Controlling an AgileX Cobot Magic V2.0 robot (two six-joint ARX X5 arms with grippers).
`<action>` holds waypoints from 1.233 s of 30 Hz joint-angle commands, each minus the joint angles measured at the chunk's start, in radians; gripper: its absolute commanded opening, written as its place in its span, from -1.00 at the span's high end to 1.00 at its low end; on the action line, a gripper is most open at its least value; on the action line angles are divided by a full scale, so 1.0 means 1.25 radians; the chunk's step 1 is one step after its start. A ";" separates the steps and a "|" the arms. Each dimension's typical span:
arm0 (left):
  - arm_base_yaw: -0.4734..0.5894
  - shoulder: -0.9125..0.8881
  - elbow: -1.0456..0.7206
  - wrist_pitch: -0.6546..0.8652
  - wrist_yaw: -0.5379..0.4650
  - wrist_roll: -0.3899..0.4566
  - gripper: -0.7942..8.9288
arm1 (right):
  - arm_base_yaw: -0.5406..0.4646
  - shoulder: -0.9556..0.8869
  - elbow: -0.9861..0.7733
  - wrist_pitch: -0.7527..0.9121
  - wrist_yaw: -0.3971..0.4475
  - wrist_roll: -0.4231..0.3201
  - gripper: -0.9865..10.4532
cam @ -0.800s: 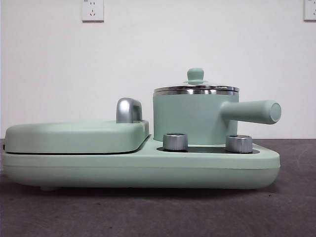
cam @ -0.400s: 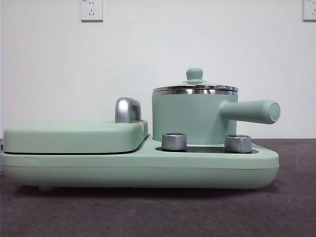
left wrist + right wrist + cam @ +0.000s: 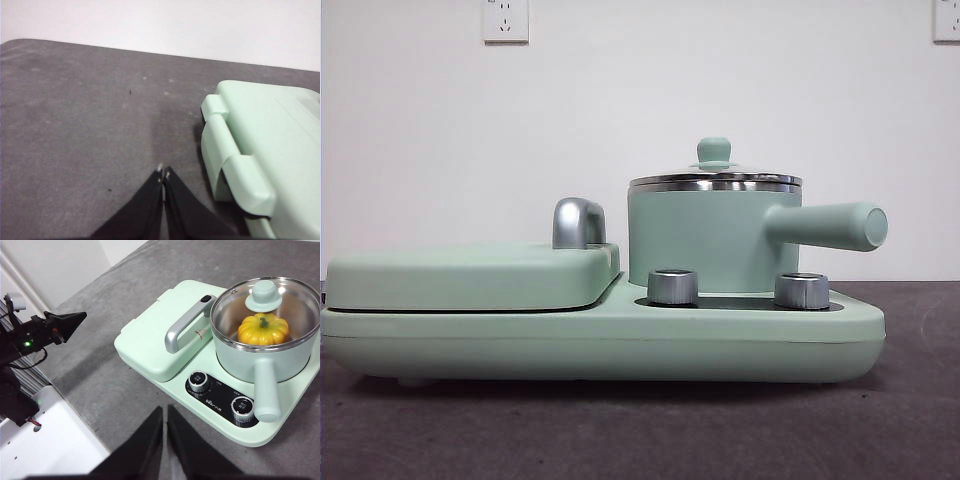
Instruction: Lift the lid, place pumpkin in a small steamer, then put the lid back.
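Note:
The small steamer (image 3: pixel 705 235), a mint-green pot with a straight side handle, stands on the appliance base; it also shows in the right wrist view (image 3: pixel 272 367). The glass lid (image 3: pixel 264 296) with its mint knob (image 3: pixel 714 152) sits on the pot. The yellow-orange pumpkin (image 3: pixel 263 329) lies inside the pot under the lid. My right gripper (image 3: pixel 164 411) is shut and empty, high above the table in front of the appliance. My left gripper (image 3: pixel 163 173) is shut and empty over bare table beside the appliance's end.
The wide mint-green appliance base (image 3: pixel 620 345) carries two silver knobs (image 3: pixel 673 286) and a flat griddle cover (image 3: pixel 470 275) with a chrome handle (image 3: pixel 185 325). The other arm (image 3: pixel 45 330) shows at the side of the right wrist view. Grey table surrounds the appliance.

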 commanded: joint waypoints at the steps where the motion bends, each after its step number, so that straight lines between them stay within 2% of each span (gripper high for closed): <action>1: 0.002 -0.001 -0.017 0.009 -0.002 0.013 0.82 | 0.005 0.006 0.005 0.010 -0.002 -0.008 0.81; 12: 0.009 -0.001 -0.031 0.008 -0.005 0.050 0.82 | 0.005 0.006 0.005 0.011 -0.002 -0.008 0.81; 37: 0.018 0.000 -0.031 0.009 -0.021 0.047 0.82 | -0.009 -0.004 -0.002 0.022 0.000 -0.008 0.81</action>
